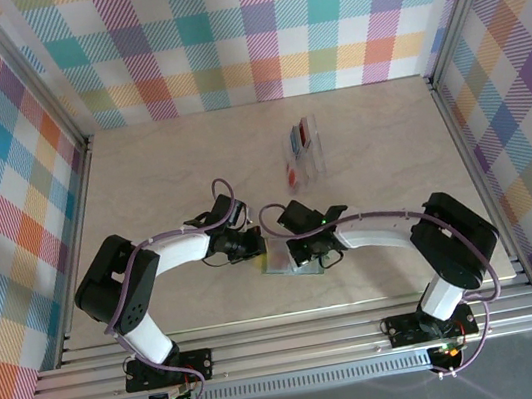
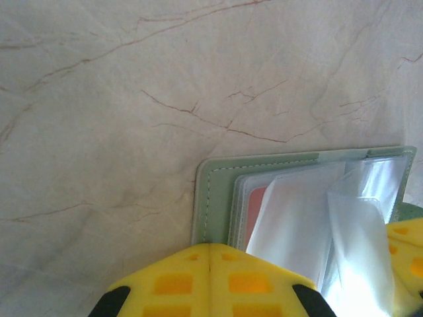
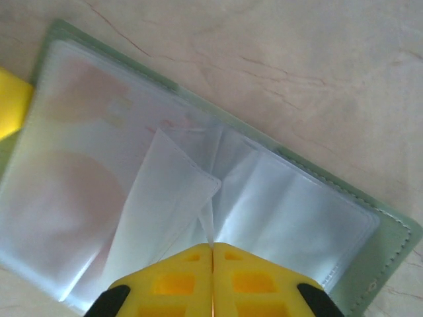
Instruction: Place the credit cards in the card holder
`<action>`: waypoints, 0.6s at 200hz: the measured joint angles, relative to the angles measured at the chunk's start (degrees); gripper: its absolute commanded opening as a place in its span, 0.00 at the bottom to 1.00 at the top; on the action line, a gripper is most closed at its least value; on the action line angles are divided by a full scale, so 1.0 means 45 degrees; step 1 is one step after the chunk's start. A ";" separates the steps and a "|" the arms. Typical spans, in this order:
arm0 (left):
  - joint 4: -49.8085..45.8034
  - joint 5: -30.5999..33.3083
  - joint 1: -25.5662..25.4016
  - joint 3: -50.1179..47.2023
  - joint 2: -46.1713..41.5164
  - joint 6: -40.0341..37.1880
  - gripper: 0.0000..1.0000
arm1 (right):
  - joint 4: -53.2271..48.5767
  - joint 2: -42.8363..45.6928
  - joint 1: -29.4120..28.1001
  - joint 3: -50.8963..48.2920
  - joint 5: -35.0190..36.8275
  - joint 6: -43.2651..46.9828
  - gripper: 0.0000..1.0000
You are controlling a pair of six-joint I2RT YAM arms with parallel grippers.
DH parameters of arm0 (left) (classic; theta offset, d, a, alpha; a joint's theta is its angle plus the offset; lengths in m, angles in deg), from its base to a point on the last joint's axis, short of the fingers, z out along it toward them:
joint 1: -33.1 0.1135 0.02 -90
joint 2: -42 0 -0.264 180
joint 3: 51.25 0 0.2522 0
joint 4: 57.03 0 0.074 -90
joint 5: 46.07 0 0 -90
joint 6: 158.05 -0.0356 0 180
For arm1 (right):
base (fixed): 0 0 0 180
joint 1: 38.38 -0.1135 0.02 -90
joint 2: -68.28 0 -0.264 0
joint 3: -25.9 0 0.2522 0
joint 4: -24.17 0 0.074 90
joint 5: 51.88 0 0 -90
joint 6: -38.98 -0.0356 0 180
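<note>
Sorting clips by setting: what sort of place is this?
Likely a robot test cell, not a home: left arm and right arm bolted to an aluminium rail, a marble-look tabletop, plaid panels walling three sides.

card holder [image 3: 396, 246]: sage green, lying open and flat on the counter [image 3: 317, 59]
sleeves [image 3: 297, 211]: clear plastic, one leaf sticking up mid-page
credit card [image 3: 66, 191]: pale, blurry orange-red round marks, sitting under the left-hand sleeves
right claw [image 3: 211, 254]: yellow tips pressed together, bottom centre, right at the raised leaf's lower edge
</note>
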 measured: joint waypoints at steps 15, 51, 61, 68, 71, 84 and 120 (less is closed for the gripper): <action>0.0000 0.0000 0.0000 0.0000 0.0000 0.0005 0.00 | 0.0136 0.0053 0.0131 -0.0233 0.0053 -0.0248 0.15; 0.0005 -0.0005 0.0000 0.0000 0.0000 0.0005 0.00 | 0.0384 0.0913 0.0379 -0.0874 0.0330 -0.0622 0.18; 0.0005 -0.0015 0.0000 0.0000 0.0000 0.0005 0.00 | 0.0393 0.1107 0.0461 -0.0908 0.0335 -0.0651 0.22; 0.0005 -0.0024 0.0000 0.0000 0.0000 0.0005 0.00 | 0.0432 0.1166 0.0525 -0.0908 0.0350 -0.0675 0.26; 0.0005 -0.0034 0.0000 0.0000 0.0000 0.0005 0.00 | 0.0452 0.1180 0.0549 -0.0908 0.0369 -0.0738 0.27; 0.0010 -0.0039 0.0005 0.0000 0.0000 0.0005 0.00 | 0.0471 0.1185 0.0636 -0.0913 0.0427 -0.0835 0.28; 0.0015 -0.0049 0.0015 0.0000 0.0000 0.0000 0.00 | 0.0427 0.1273 0.0753 -0.0981 0.0826 -0.1039 0.29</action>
